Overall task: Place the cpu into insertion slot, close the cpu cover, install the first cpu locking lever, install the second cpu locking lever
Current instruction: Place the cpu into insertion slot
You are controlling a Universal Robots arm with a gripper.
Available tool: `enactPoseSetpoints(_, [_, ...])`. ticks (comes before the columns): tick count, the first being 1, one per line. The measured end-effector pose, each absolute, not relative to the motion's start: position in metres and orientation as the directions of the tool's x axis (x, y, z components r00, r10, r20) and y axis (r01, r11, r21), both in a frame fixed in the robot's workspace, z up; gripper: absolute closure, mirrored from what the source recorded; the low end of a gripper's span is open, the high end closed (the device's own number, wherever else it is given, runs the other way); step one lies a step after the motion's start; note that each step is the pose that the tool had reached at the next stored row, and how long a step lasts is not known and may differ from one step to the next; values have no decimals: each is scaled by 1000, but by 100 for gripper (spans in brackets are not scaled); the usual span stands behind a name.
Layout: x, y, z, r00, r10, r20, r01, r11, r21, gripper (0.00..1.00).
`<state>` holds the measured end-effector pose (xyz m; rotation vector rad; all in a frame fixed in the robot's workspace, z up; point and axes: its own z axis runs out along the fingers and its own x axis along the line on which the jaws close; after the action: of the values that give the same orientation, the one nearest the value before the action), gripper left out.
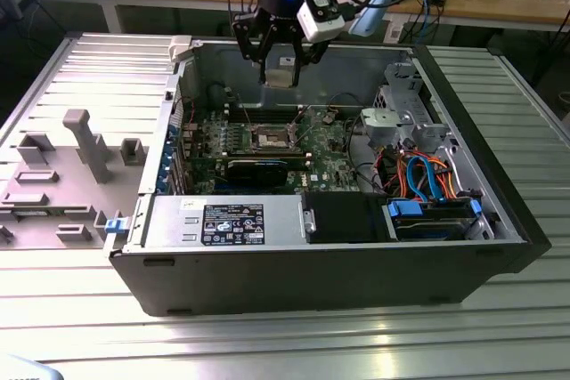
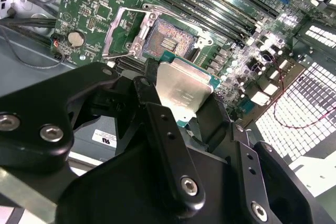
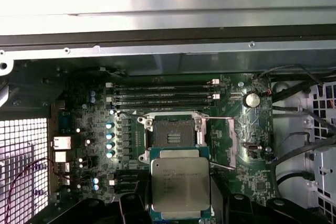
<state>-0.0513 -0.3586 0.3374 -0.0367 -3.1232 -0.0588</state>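
My gripper (image 1: 280,58) hangs over the open computer case, shut on the cpu (image 1: 281,71), a small silver-topped square chip. In both wrist views the cpu (image 2: 181,92) (image 3: 180,183) sits between the black fingers (image 2: 157,124), held above the green motherboard (image 1: 325,153). The insertion slot (image 1: 270,138) (image 3: 172,135) (image 2: 166,38) lies below and a little apart from the chip, its dark pin field bare. The cpu cover (image 2: 119,34) (image 3: 231,142), a thin silver frame, stands swung open at one side of the slot.
Long black memory slots (image 3: 163,93) run beside the slot. A long black card (image 1: 256,166) lies on the side facing the exterior camera, with a grey labelled box (image 1: 233,222) in front of it. A drive cage with blue and orange cables (image 1: 427,184) fills the exterior view's right. A grey fixture (image 1: 80,144) stands outside the case at the left.
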Motion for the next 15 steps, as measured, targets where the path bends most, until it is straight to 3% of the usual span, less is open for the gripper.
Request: enactPoseSetpoints(15, [-51,-359,335,-1000,23,18,24,999,37,45])
